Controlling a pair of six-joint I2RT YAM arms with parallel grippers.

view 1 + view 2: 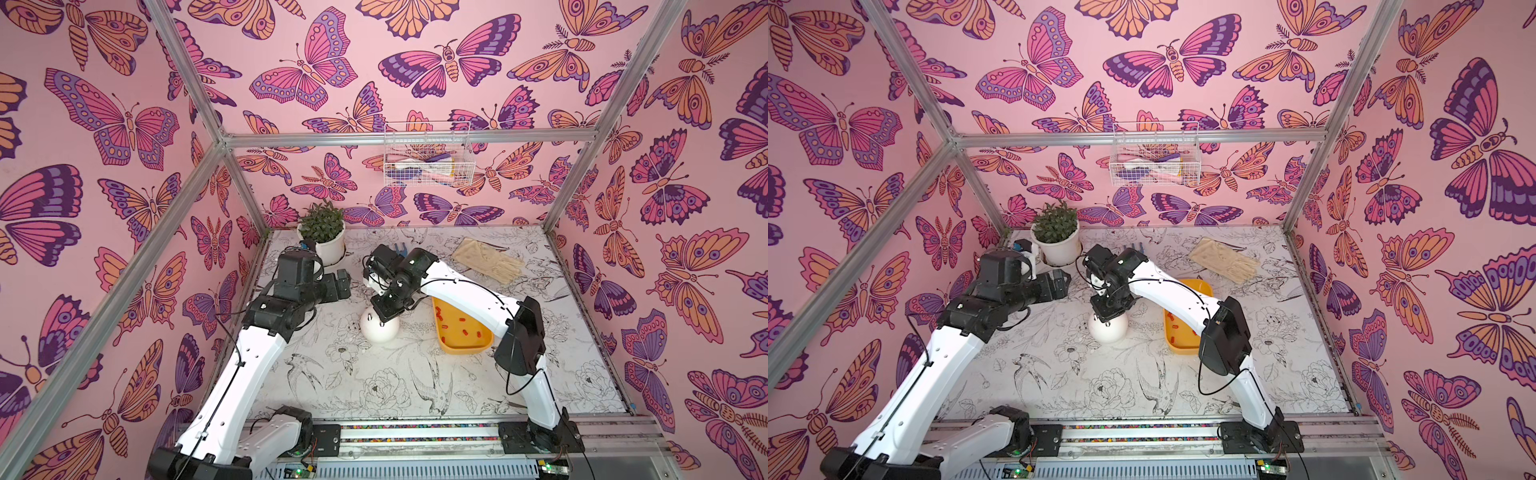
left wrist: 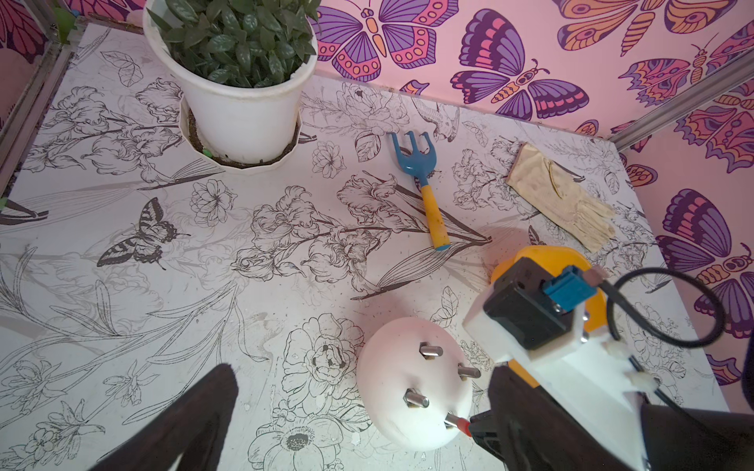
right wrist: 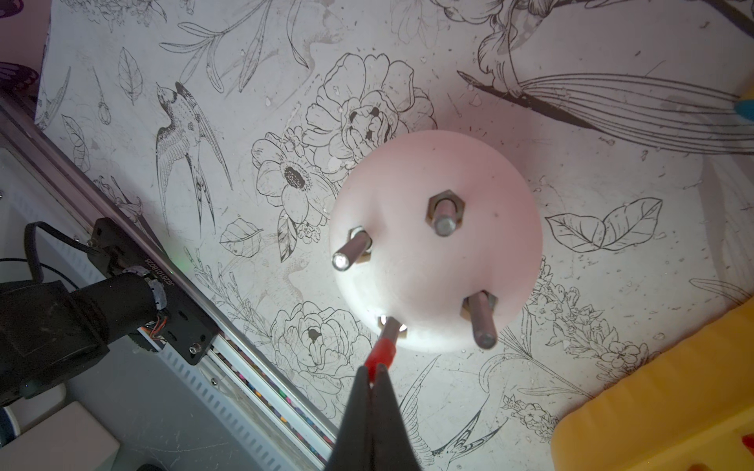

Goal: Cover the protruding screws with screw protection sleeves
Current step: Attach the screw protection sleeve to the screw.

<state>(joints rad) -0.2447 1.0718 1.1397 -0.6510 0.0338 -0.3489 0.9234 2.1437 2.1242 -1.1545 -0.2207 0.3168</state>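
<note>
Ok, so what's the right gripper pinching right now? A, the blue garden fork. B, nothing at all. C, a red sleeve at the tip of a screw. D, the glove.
C: the right gripper is shut on a red sleeve that meets the tip of one screw on the white dome, while the fork and the glove lie apart from it.

table [image 1: 374, 386]: flower-print top | on it: white dome [image 1: 374, 333], yellow tray [image 1: 465, 348], potted plant [image 1: 330, 249], glove [image 1: 488, 259], small rake [image 2: 432, 212]
</note>
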